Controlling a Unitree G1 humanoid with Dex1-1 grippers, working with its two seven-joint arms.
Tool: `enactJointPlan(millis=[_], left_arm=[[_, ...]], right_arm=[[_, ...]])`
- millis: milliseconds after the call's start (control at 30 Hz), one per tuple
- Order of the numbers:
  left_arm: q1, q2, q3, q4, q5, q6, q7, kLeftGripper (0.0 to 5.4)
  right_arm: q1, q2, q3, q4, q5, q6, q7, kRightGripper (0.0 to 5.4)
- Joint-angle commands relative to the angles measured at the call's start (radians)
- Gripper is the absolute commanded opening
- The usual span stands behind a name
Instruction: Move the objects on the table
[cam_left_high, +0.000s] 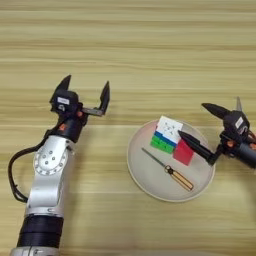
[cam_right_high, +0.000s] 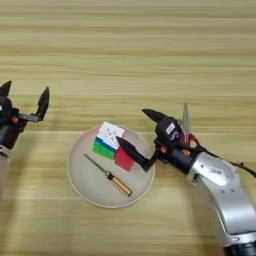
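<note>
A puzzle cube (cam_left_high: 167, 131) with white, blue and green faces lies beside a red block at the back of a round beige plate (cam_left_high: 142, 175) on the table (cam_left_high: 150, 45). My right gripper (cam_right_high: 132, 126) is open at the plate's right rim. Its lower finger (cam_right_high: 134, 152) reaches over the plate beside the red block, and its upper finger points left above the rim. Red-handled steel scissors (cam_right_high: 185, 119) lie behind that gripper's wrist, blade pointing away and handles mostly hidden. My left gripper (cam_left_high: 86, 85) stands open over bare table, left of the plate, holding nothing.
A screwdriver (cam_left_high: 172, 172) with a thin steel shaft and an orange-brown handle lies diagonally in the plate in front of the cube. A black cable (cam_left_high: 12, 175) loops beside my left forearm. Bare wood stretches across the far half of the table.
</note>
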Motion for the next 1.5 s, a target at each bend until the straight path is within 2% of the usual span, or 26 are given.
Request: enactJointPlan(millis=[33,167,267,433,500,567,633,767,900,1133,1300,1433,1500], left_arm=[[0.026,0.049,-0.067,-0.049,0.003,0.032,-0.100,5.40],[0.042,0.097,-0.135,-0.087,0.005,0.039,-0.205,5.40],[0.054,0.133,-0.171,-0.114,-0.039,0.057,-0.304,5.40],[0.046,0.187,-0.194,-0.114,-0.072,0.079,-0.420,5.40],[0.046,0.204,-0.200,-0.137,-0.105,0.100,-0.466,5.40],[0.043,0.215,-0.205,-0.161,-0.132,0.120,-0.500,5.40],[0.028,0.218,-0.212,-0.168,-0.135,0.139,-0.512,5.40],[0.009,0.203,-0.226,-0.178,-0.122,0.172,-0.493,5.40],[0.005,0.167,-0.232,-0.244,-0.124,0.290,-0.399,5.40],[0.051,0.168,-0.285,-0.382,-0.091,0.423,-0.317,5.40],[0.072,0.145,-0.312,-0.458,-0.079,0.546,-0.227,5.40],[0.087,0.136,-0.354,-0.498,-0.038,0.626,-0.162,5.40],[0.089,0.126,-0.378,-0.465,0.008,0.639,-0.119,5.40]], right_arm=[[-0.016,0.003,-0.006,-0.025,0.012,0.015,-0.006,5.38],[-0.014,0.004,-0.009,-0.031,0.011,0.016,-0.009,5.38],[-0.013,0.002,-0.018,-0.036,0.017,0.018,-0.011,5.38],[-0.010,-0.004,-0.032,-0.059,0.033,0.026,-0.008,5.38],[-0.008,-0.010,-0.037,-0.069,0.039,0.030,-0.006,5.38],[-0.008,-0.014,-0.043,-0.077,0.044,0.032,-0.006,5.38],[-0.007,-0.016,-0.052,-0.088,0.051,0.034,-0.010,5.38],[-0.007,-0.007,-0.066,-0.112,0.065,0.042,-0.025,5.38],[-0.013,0.014,-0.084,-0.148,0.094,0.064,-0.064,5.38],[-0.033,0.026,-0.096,-0.136,0.093,0.069,-0.102,5.38],[-0.043,0.036,-0.103,-0.133,0.093,0.070,-0.122,5.38],[-0.047,0.039,-0.105,-0.130,0.093,0.070,-0.130,5.38],[-0.050,0.042,-0.105,-0.125,0.091,0.066,-0.133,5.38]])
